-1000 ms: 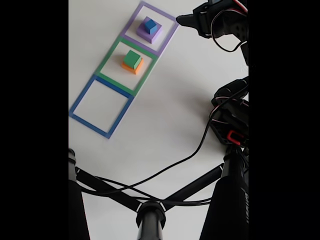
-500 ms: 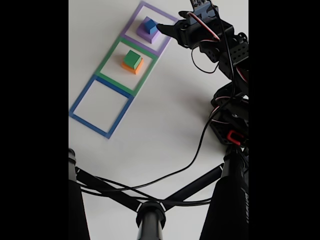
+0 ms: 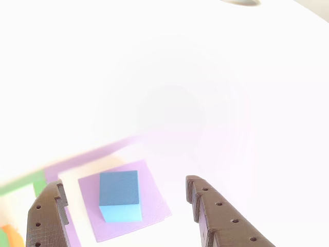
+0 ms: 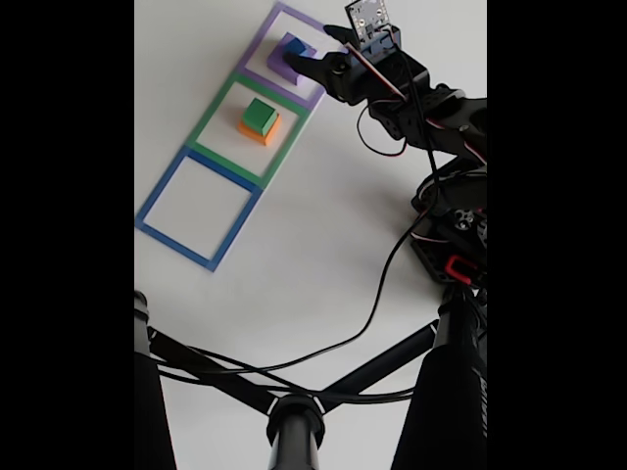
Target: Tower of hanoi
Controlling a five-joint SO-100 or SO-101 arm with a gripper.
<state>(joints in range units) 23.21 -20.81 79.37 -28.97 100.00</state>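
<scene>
Spreading its jaws wide and gripping nothing, the gripper (image 3: 126, 198) is hovering over the blue cube (image 3: 120, 195), which is sitting on the purple cube (image 3: 154, 198) inside the purple outline (image 4: 315, 97). Further left in the fixed view, the green cube (image 4: 259, 115) is resting on the orange cube (image 4: 263, 132), so most moves are probably waiting. Beyond, the white table (image 4: 323, 245) is glaring under bright light.

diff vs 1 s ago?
The hand swung in from the upper right of the fixed view toward the blue cube on the purple cube; its jaws now stand open either side of the blue cube, gripping nothing. All cubes, green cube on orange cube included, stayed put.
</scene>
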